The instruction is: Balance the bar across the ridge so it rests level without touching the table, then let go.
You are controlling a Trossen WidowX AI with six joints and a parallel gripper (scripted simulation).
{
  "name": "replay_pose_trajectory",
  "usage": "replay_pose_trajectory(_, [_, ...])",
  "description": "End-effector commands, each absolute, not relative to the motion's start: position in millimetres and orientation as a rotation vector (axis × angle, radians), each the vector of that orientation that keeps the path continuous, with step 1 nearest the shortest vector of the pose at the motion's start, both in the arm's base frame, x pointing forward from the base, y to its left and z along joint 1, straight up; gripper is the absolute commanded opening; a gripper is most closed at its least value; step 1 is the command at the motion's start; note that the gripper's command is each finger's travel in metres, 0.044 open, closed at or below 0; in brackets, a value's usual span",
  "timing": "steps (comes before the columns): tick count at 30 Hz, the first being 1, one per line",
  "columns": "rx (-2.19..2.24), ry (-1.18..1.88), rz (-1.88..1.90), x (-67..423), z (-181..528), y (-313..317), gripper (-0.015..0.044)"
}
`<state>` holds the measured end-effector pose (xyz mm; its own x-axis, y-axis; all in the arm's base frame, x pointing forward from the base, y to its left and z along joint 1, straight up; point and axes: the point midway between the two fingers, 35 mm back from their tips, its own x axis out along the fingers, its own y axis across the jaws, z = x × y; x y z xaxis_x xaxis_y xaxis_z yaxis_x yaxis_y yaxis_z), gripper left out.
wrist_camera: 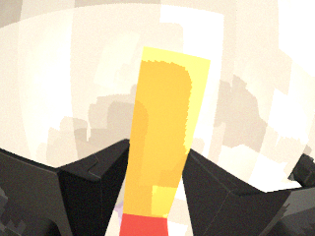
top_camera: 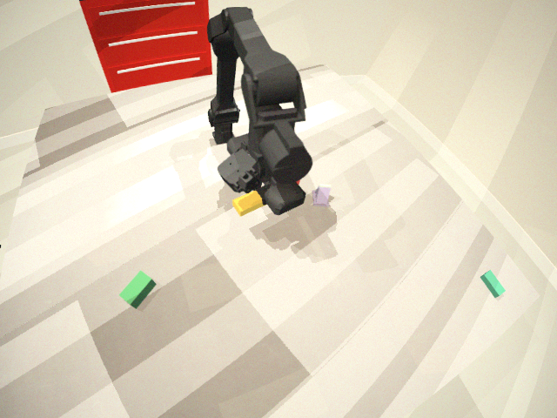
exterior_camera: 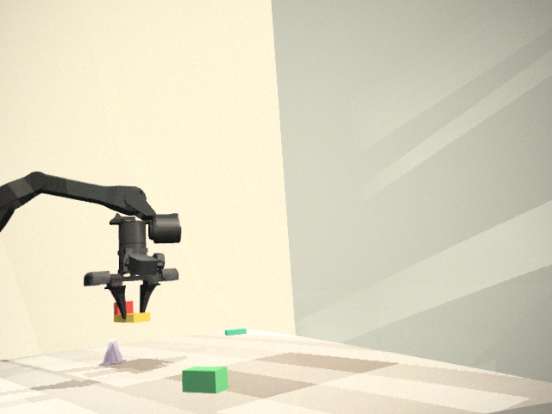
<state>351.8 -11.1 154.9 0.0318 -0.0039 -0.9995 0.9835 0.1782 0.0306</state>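
One yellow bar (exterior_camera: pixel 132 317) with a red block at one end is clamped between the fingers of the end effector (exterior_camera: pixel 133 307), left of centre in the exterior view. The bar hangs roughly level and well above the tabletop (exterior_camera: pixel 356 383). In the wrist view the bar (wrist_camera: pixel 164 138) runs up the frame's centre between the two dark fingers, its red end at the bottom. The lilac ridge (exterior_camera: pixel 113 354) stands on the tabletop at lower left of the exterior view, below the bar and apart from it. In the top view the ridge (top_camera: pixel 321 196) sits just right of the arm's wrist. Two green blocks lie on the tabletop: one at lower left (top_camera: pixel 137 289), one at far right (top_camera: pixel 492 283). A red drawer cabinet (top_camera: pixel 148 40) occupies the upper left.
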Motion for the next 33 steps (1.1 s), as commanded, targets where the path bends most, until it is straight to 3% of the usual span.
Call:
replay_pose_trajectory(1, [0.972, 1.318, -0.938, 352, 157, -5, 0.0000])
replay_pose_trajectory(33, [-0.025, 1.533, 0.031, 358, 159, 46, 0.0000])
